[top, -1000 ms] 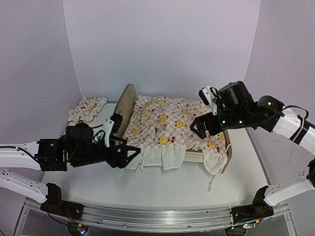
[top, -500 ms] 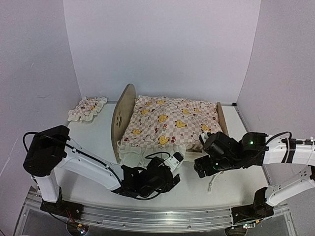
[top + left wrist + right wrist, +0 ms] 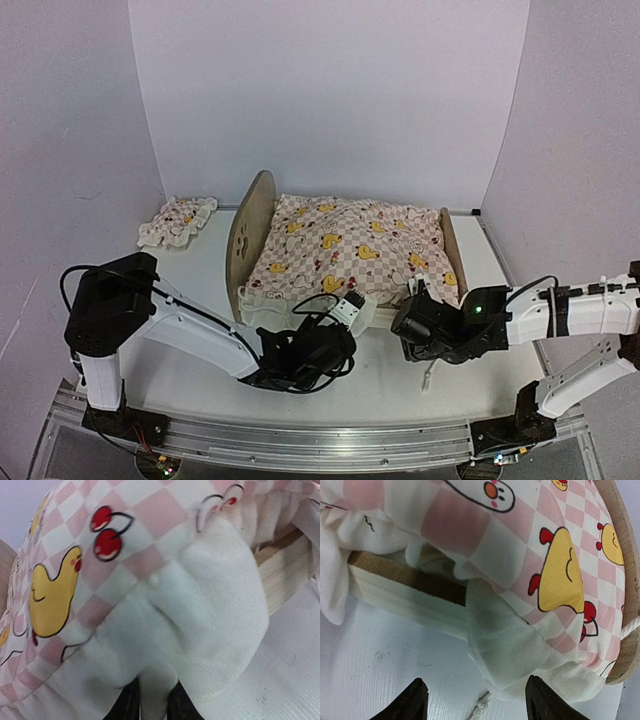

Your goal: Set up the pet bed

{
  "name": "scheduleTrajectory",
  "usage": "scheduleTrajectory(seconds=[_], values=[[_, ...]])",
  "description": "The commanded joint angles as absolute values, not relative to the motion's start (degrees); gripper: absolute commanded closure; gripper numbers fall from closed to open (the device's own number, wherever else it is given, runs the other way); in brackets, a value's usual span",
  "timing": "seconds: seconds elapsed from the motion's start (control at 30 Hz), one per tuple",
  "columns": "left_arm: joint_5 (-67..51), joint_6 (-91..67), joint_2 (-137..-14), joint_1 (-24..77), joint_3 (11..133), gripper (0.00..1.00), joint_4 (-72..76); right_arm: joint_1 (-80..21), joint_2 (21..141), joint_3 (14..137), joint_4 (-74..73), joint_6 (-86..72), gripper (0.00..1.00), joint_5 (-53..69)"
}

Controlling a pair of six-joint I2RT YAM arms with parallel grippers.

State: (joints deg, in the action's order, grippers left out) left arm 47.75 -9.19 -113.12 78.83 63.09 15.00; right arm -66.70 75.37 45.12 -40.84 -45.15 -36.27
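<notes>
- At the near rail of the pet bed, the left gripper works low: jaws nearly closed, pinching the white ruffle of the cover (to tug it straight, I'd say).
- Over by the bed's foot corner, the right gripper hovers, jaws wide, gripping nothing, ruffle just ahead.
- Pet bed stands on the surface, cover draped over it.

Lab booth: white walls, aluminium rail.
</notes>
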Motion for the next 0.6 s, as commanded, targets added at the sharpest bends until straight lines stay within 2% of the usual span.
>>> scheduleTrajectory(seconds=[0.0, 0.03, 0.1, 0.2, 0.3, 0.4, 0.57], values=[[49.74, -9.91, -104.19, 78.53, 60.82, 0.93, 14.78, -67.06, 77.76, 43.52, -35.34, -47.91, 0.34, -43.54], [49.67, -10.42, -102.64, 78.57, 60.19, 0.99, 13.93, -67.06, 78.73, 43.32, -34.7, -48.54, 0.35, -44.67], [49.36, -11.41, -99.46, 78.58, 58.88, 1.0, 12.22, -67.06, 80.49, 43.36, -34.2, -49.94, 0.41, -47.01], [48.68, -12.46, -95.28, 78.57, 57.86, 1.0, 8.57, -67.06, 82.1, 43.64, -34.19, -51.38, 0.56, -49.96], [45.17, -12.31, -91.57, 78.6, 56.9, 1.0, 6.45, -67.06, 81.8, 43.51, -34.26, -50.74, 0.73, -52.71], [42.73, -12.7, -88.84, 78.45, 55.83, 1.0, 5.2, -67.06, 79.27, 43.37, -34.28, -48.92, 1.0, -55.37], [39.78, -14.47, -86.98, 78.08, 56.39, 1.0, 2.21, -66.97, 70.88, 42.76, -35.02, -42.17, 1.0, -54.35]])
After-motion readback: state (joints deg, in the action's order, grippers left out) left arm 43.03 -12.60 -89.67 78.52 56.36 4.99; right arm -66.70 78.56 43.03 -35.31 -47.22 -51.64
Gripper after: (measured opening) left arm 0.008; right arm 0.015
